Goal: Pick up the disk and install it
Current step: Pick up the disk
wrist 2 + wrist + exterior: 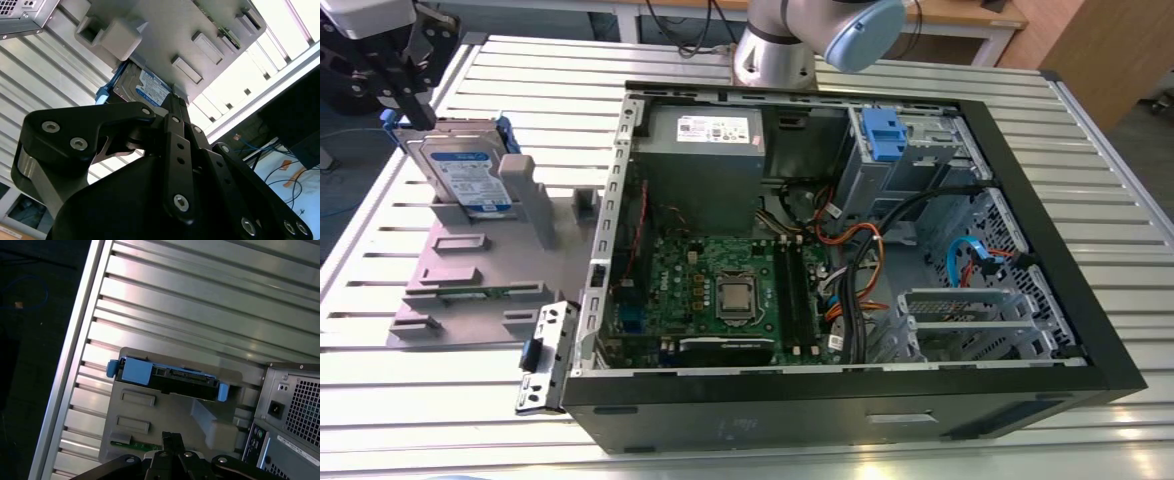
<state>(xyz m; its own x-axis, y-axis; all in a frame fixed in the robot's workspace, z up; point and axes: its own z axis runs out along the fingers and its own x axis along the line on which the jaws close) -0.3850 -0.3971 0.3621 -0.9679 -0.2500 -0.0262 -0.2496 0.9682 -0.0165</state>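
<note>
The disk (464,172) stands on edge in a grey holder (474,265) on the slatted desk (560,60). This is in the upper left of the exterior view, to the exterior view's left of the open computer case (854,390) and well apart from the bays inside it. Its labelled broad face is turned toward the lower part of that frame. Its blue rails run up the two short sides, so the thin upper edge lies roughly level, from the exterior view's left to its right.

The gripper (403,105) hangs just above that upper edge, near the end at the exterior view's left rather than over the middle. I cannot tell whether it touches the disk there. In the first wrist view the disk (170,381) shows edge-on as a dark strip with a blue rail at each end. It sits a little way ahead of the gripper (169,440), with bare holder between them. From this I judge that nothing is held.

The gripper is shut, its fingers closed together in the first wrist view. In the second wrist view the disk's label (150,90) peeps out past the black linkage, with the holder behind it.
</note>
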